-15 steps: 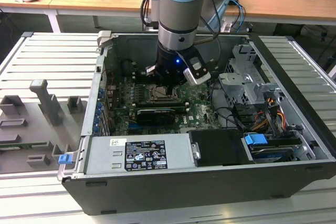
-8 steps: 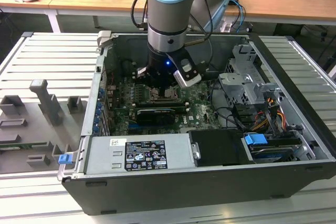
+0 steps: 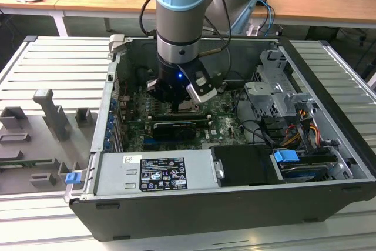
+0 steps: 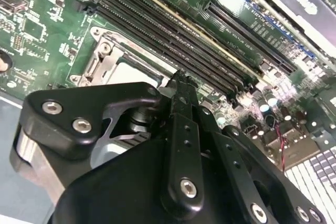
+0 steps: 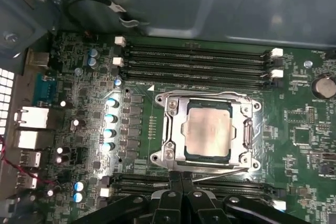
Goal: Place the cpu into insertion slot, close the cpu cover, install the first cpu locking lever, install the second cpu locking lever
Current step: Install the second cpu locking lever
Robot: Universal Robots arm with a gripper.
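Hidden: in the exterior view the arm's wrist is blocking my sight of the socket area, so I am reading that area from both wrist views.
Tool: the tool (image 5: pixel 181 182) is hovering just at the edge of the insertion slot (image 5: pixel 207 130), on the side facing the nearer row of memory slots (image 5: pixel 210 184); in the first wrist view its two fingers are lying pressed together with no gap, and I am seeing nothing held between them.
Tool, second wrist view: the tool (image 4: pixel 178 80) is covering most of the socket; only a corner of the frame and a pale patch of chip are peeking out beside it.
Cpu: the cpu (image 5: pixel 208 128) is sitting flat inside the insertion slot, its pale metal face showing through the cut-out.
Cpu cover: the cpu cover (image 5: pixel 173 129) is lying down around the chip, framing it on all sides.
Levers: a thin metal bar is running along the socket edge nearest the tool; I cannot tell whether it is latched.
Case: the open computer case (image 3: pixel 329 74) is holding the green board (image 3: pixel 226 123), with the socket deep inside it under the arm.
Surface: the case is resting on a ribbed grey surface (image 3: pixel 53 69).
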